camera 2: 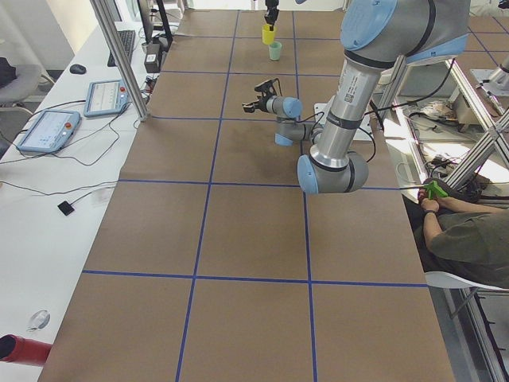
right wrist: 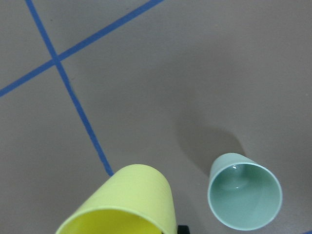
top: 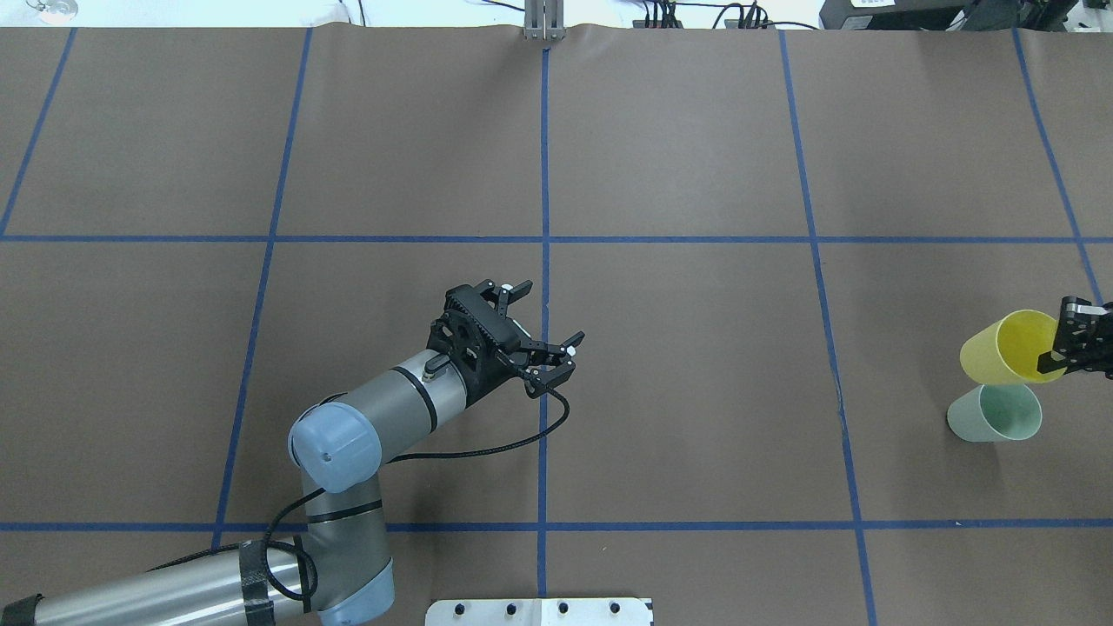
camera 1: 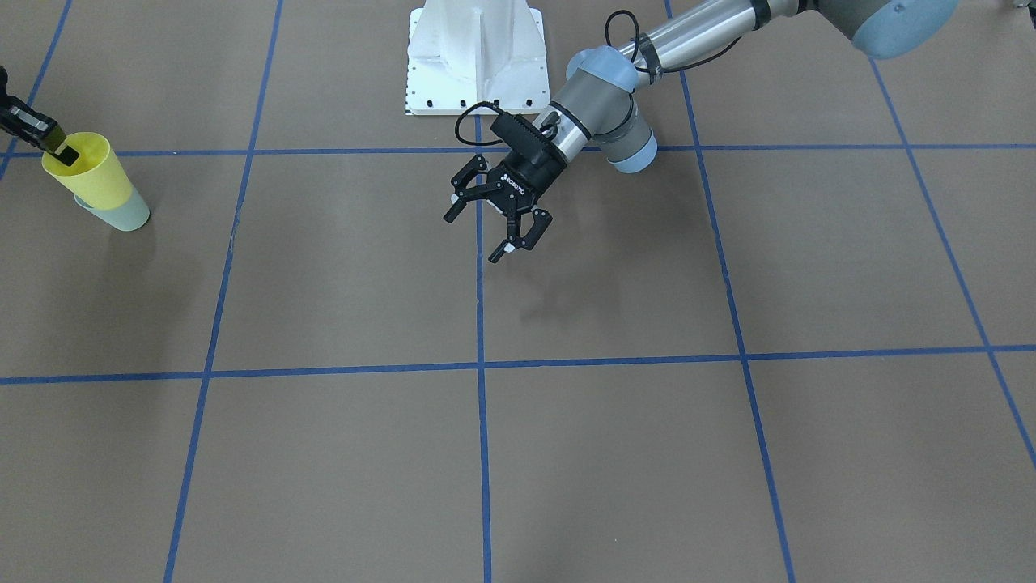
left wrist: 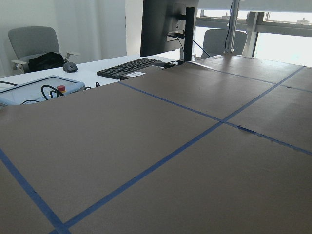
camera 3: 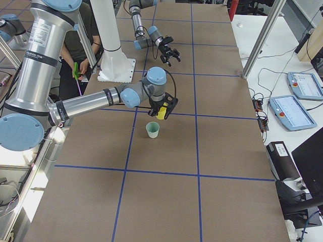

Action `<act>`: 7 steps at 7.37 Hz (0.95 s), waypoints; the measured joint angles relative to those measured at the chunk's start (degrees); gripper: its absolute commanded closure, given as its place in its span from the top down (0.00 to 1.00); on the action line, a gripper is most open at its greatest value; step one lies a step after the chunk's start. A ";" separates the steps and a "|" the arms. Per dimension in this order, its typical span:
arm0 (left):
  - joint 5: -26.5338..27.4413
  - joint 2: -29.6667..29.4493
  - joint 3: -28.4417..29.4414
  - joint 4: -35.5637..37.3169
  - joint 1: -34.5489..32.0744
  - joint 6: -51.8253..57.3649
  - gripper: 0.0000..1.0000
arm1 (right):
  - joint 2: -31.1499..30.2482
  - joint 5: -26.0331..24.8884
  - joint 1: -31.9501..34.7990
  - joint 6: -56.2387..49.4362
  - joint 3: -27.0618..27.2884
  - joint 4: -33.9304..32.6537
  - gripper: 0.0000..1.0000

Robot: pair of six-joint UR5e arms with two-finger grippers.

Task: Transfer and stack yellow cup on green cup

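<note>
My right gripper is shut on the rim of the yellow cup, one finger inside it, at the table's far right. The cup hangs tilted above the table. The green cup stands upright on the brown paper just beside and below it, its mouth open and apart from the yellow cup in the right wrist view, where the green cup lies to the lower right. My left gripper hovers open and empty over the table's middle, far from both cups.
The white robot pedestal stands at the table's robot-side edge. A person stands beside it, and the same person's arm shows in the left view. Touch panels and a keyboard lie on the side desk.
</note>
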 measured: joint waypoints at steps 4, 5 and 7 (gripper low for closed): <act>0.01 0.02 0.02 -0.03 0.00 0.00 0.99 | -1.54 4.50 1.02 -3.13 -4.37 0.04 0.00; 0.01 0.02 0.00 -0.06 0.00 0.00 0.99 | -1.83 5.60 1.29 -3.51 -4.85 0.11 0.00; 0.01 0.00 -0.06 -0.03 0.11 0.00 0.99 | -2.48 6.26 1.34 -3.84 -5.21 0.19 0.00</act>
